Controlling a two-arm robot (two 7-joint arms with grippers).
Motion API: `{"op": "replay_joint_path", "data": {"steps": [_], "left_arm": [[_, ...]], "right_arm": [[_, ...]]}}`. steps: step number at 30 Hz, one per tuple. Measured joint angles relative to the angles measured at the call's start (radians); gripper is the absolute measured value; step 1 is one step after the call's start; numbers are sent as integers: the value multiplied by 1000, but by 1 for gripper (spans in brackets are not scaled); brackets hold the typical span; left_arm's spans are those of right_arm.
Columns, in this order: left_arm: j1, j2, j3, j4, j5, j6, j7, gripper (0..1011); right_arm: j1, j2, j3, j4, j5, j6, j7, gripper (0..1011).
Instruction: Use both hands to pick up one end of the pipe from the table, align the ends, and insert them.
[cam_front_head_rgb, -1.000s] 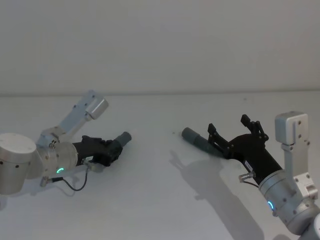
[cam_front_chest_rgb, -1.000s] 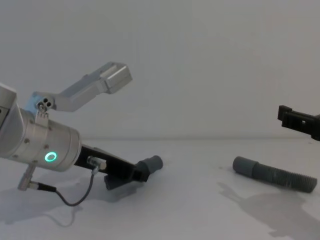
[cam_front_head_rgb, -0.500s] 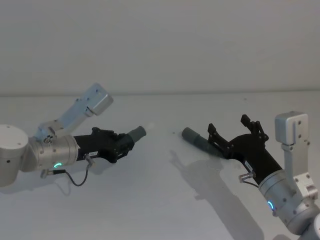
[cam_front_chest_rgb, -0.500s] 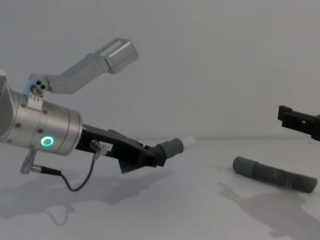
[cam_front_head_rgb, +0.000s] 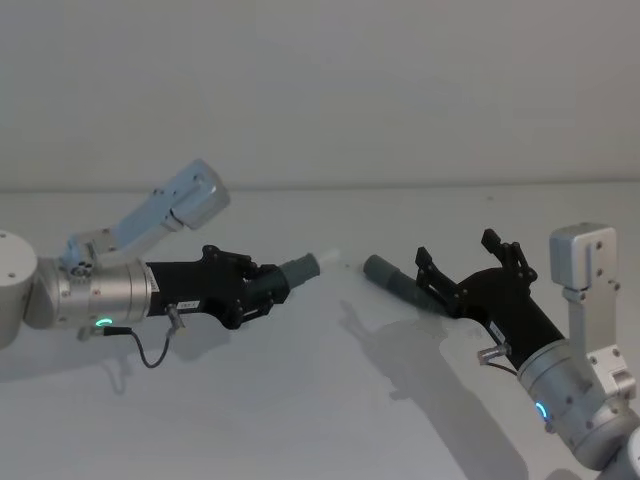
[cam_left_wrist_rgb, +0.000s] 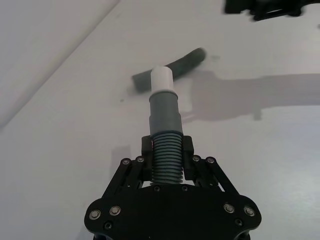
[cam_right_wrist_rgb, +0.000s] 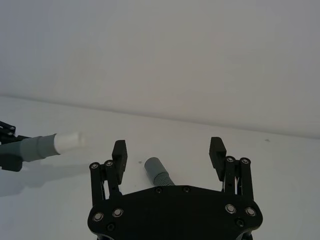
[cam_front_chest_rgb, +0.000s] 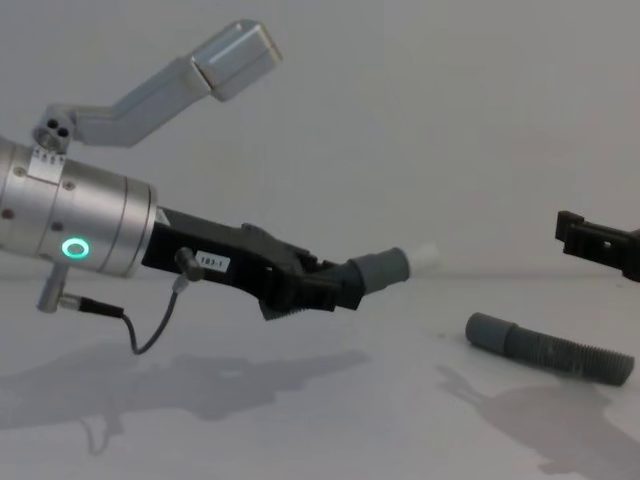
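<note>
Lifted and carried rightward since a second ago, the left gripper (cam_front_head_rgb: 266, 289) now holds the short piece (cam_front_head_rgb: 298, 270) off the table (cam_front_head_rgb: 300, 400). Its fingers are clamped on the ribs just behind the cuff (cam_front_chest_rgb: 380, 270), and the white tip (cam_front_chest_rgb: 425, 255) points toward 2 o'clock in the head view. The long piece (cam_front_head_rgb: 395, 280) has not moved. It lies flat on the table, at about 3 o'clock from that tip, running off toward 4 o'clock. The right gripper (cam_front_head_rgb: 457, 250) hangs well above it with its fingers spread wide, holding nothing.

Risks, as I judge them:
- If the left arm advances before the right one grips, the tip may nudge the loose long piece out from under the open fingers.
- A grip on flexible ribs may let either piece sag or swivel, so the ends meet at an angle and jam.
- Closing too far back along the long piece would leave its cuff (cam_right_wrist_rgb: 153, 165) drooping.

Count: two grippers, two hose pieces, two cuffs, one white tip.
</note>
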Motion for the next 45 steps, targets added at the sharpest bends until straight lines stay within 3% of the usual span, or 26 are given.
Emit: {"op": "replay_joint_path", "data": {"steps": [8, 20, 25, 33, 45], "left_arm": [[-32, 25, 25, -4, -18, -73, -108, 301], [-82, 52, 60, -2, -40, -160, -259, 301], [-93, 58, 68, -4, -45, -178, -291, 301], [-105, 66, 76, -6, -50, -198, -326, 301], [-112, 70, 81, -8, -54, -211, -348, 301]], "right_arm": [[-1, 17, 5, -2, -3, 8, 15, 1000], [-1, 99, 29, -17, -28, 39, 79, 1000], [-2, 125, 38, -22, -35, 48, 99, 1000], [1, 131, 44, -15, -31, 49, 126, 1000], [74, 122, 21, 67, 39, 47, 249, 1000]]}}
